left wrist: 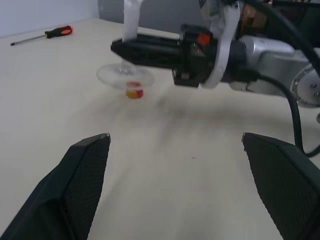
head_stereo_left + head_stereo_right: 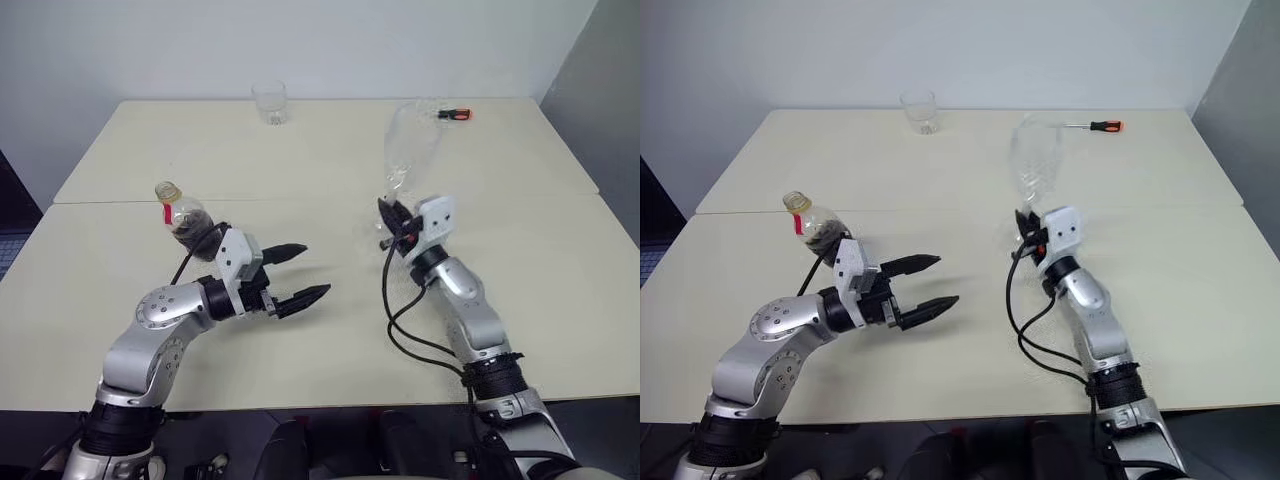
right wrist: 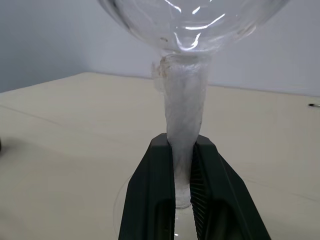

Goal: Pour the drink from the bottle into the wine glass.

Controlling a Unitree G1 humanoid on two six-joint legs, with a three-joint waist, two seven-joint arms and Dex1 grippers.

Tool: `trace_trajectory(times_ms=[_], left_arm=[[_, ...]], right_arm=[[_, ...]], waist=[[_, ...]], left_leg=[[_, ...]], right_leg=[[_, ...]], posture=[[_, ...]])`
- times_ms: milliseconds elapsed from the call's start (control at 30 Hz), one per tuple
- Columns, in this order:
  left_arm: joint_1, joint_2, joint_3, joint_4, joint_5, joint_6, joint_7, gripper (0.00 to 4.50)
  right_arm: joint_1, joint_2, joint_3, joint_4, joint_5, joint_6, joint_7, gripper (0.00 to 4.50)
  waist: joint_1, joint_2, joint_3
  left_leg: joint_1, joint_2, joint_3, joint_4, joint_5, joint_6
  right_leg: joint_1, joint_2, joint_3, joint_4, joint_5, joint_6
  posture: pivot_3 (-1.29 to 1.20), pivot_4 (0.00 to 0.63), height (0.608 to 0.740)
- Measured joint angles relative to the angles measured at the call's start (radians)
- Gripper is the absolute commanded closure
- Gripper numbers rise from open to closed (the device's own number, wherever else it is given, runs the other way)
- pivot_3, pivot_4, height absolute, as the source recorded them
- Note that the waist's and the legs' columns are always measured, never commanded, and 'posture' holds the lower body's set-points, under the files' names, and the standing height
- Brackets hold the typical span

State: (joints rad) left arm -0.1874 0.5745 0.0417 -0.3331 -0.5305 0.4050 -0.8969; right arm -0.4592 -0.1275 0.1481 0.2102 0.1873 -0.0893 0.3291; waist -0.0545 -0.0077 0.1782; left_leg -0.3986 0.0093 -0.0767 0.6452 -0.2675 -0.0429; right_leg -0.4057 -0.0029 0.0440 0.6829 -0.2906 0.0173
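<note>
We see the right gripper point(image 3: 182, 175) clamped on the wine glass point(image 2: 410, 150) stem, carrying it; left of the glass, the left gripper point(image 2: 300, 272) gapes empty, the bottle point(image 2: 183, 215) behind it.

wine glass point(image 3: 185, 125) rim off-frame in the wrist views

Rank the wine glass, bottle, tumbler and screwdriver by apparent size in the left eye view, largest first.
1. wine glass
2. bottle, partly hidden behind the left arm
3. tumbler
4. screwdriver

The tumbler and screwdriver sit farthest from the camera, so their ranking is unsure.
</note>
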Motion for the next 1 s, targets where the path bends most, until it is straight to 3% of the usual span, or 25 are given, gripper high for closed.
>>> trace_trajectory(times_ms=[367,800,1000], left_arm=[[0.213,-0.011,0.121,-0.176,-0.057,0.039,0.132,0.0],[0.533,-0.078,0.273,-0.373,-0.059,-0.005,0.281,0.0],[0.559,-0.12,0.276,-0.39,-0.045,-0.035,0.343,0.0]], right_arm=[[-0.074,0.075,0.012,0.247,-0.03,-0.179,0.145,4.36],[-0.084,0.134,0.009,0.429,-0.056,-0.291,0.195,4.36],[-0.086,0.151,0.01,0.506,-0.084,-0.328,0.195,4.36]], waist=[[0.0,0.0,0.0],[0.001,-0.001,-0.001],[0.002,-0.001,-0.001]], left_leg=[[0.001,0.001,-0.002,0.0,0.001,-0.001],[0.003,0.001,-0.001,0.001,0.001,-0.002],[0.004,0.001,0.0,0.001,0.002,-0.004]], right_leg=[[0.001,0.0,0.001,0.001,0.001,-0.001],[0.001,0.0,0.002,0.005,0.001,-0.001],[0.002,0.0,0.002,0.006,0.001,-0.001]], posture=[[0.0,0.15,0.74],[0.0,0.15,0.74],[0.0,0.15,0.74]])
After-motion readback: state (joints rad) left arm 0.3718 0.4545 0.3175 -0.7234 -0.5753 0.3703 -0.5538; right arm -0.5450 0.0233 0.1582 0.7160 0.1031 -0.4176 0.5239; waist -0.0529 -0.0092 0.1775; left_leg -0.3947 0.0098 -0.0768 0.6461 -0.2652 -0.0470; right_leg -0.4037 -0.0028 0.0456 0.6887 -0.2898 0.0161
